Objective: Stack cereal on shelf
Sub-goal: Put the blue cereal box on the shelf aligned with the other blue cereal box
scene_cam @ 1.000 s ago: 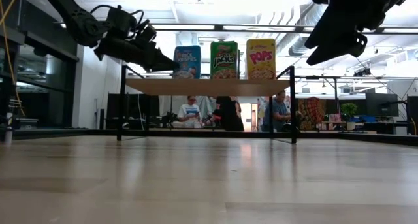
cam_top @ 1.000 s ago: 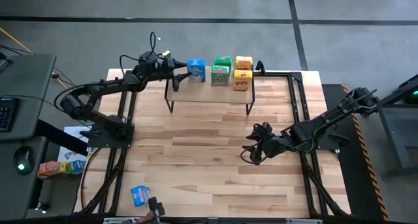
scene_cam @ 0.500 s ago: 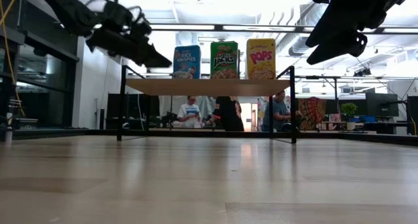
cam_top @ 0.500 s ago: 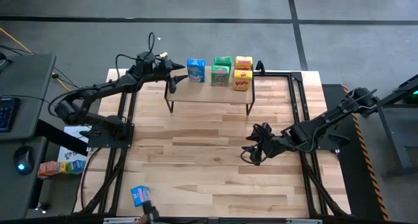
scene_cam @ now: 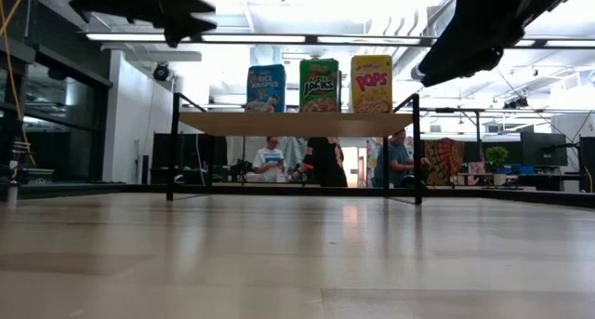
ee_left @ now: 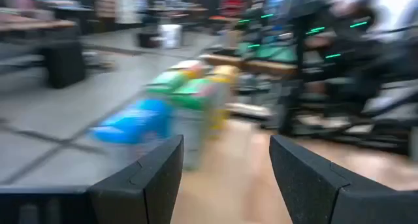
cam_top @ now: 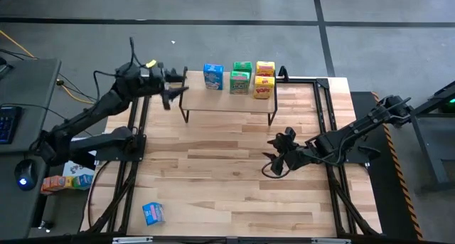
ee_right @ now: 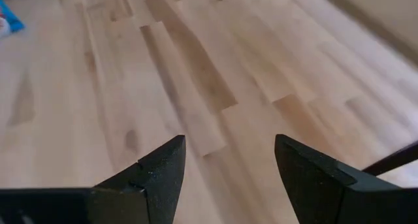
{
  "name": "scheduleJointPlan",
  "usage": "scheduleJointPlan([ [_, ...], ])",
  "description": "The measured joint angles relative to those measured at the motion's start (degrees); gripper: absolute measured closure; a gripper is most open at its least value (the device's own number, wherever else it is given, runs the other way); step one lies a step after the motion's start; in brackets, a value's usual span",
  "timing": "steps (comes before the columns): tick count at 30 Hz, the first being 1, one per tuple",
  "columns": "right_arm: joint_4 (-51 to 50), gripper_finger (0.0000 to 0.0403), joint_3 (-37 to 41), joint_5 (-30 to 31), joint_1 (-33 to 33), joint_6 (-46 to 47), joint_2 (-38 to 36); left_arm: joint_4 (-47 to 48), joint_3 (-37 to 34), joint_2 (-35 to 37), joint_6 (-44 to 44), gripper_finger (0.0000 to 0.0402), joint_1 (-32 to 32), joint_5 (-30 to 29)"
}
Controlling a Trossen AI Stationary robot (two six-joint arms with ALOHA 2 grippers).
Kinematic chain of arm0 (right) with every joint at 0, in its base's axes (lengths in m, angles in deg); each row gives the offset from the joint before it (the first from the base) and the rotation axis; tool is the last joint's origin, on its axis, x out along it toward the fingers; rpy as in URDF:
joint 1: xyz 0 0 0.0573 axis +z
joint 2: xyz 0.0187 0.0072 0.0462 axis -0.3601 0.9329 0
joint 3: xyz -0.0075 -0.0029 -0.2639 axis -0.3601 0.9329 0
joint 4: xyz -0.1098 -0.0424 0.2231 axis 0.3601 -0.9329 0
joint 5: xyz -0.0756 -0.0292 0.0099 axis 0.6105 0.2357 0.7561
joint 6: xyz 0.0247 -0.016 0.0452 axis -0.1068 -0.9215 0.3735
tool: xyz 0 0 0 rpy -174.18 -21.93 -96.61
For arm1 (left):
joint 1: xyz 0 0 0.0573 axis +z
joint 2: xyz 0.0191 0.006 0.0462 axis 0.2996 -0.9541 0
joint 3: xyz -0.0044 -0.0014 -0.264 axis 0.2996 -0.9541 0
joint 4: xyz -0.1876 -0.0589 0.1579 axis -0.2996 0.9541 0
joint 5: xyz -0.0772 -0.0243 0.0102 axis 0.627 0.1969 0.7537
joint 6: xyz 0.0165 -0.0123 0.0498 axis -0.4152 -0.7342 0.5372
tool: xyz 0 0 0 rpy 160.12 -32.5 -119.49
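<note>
The shelf [cam_top: 227,105] stands at the table's far side on thin black legs. On its board [scene_cam: 297,124] stand a blue cereal box [cam_top: 212,76], two green ones [cam_top: 241,78] and two yellow ones [cam_top: 264,80], all upright on their bases. Another blue box [cam_top: 152,213] lies flat near the table's front left edge. My left gripper [cam_top: 176,94] hangs open in the air just left of the shelf's left end, above board height [scene_cam: 186,17], holding nothing. My right gripper [cam_top: 277,157] hovers open above the table's middle right, pointing slantwise down at bare wood [ee_right: 225,165].
Black frame rails [cam_top: 323,130] run along both sides of the table. Some coloured boxes [cam_top: 60,181] sit on a side surface beyond the table's left edge. Bare wood lies between the shelf and the front edge. People show in the room behind the shelf [scene_cam: 316,161].
My left gripper has drawn back from the blue box on the shelf toward the table's left edge and risen, staying open. My right gripper has rolled a little at the wrist without shifting place. A hand at the near edge beside the flat blue box has gone out of view.
</note>
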Motion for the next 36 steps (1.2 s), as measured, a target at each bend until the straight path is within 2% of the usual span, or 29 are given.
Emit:
scheduleJointPlan([
  [5, 3.66, 0.0176, 0.0, 0.13, -2.39, -4.54, 0.0, -4.07, -4.33, 2.34, -5.49, 0.0183, -11.02, 0.48],
  [10, 13.24, 0.0176, 0.0, -0.7, -4.38, -15.51, 0.0, -15.15, -10.9, 1.79, -6.94, 0.0183, -25.04, -6.79],
  [13, 19.29, 0.0176, 0.0, -2.24, -5.3, -23.96, 0.0, -21.17, -13.83, 1.63, -5.47, 0.0183, -32.91, -8.52],
  [18, 26.85, 0.0176, 0.0, -5.24, -6.86, -33.71, 0.02, -24.6, -16.68, 1.58, 2.55, 0.0183, -44.62, -9.35],
  [21, 30.23, 0.0176, 0.0, -7.17, -7.73, -37.55, 0.2, -25.18, -16.43, 1.64, 4.39, 0.0183, -48.99, -16.89],
  [25, 32.26, 0.0176, 0.0, -7.33, -8.61, -38.74, 0.21, -24.96, -16.44, 1.87, 5.41, 0.0183, -51.73, -28.47],
  [27, 32.27, 0.0176, 0.0, -6.78, -8.85, -37.74, 0.22, -24.2, -16.44, 1.89, 5.48, 0.0183, -52.29, -30.43],
  [30, 31.98, 0.0176, 0.0, -7.37, -9.17, -36.96, 0.22, -22.35, -16.44, 1.84, 5.47, 0.0183, -52.82, -29.42],
  [36, 31.56, 0.0176, 0.0, -8.09, -9.15, -36.26, 0.22, -18.82, -15.1, 1.85, -0.82, 0.0182, -55.65, -18.37],
])
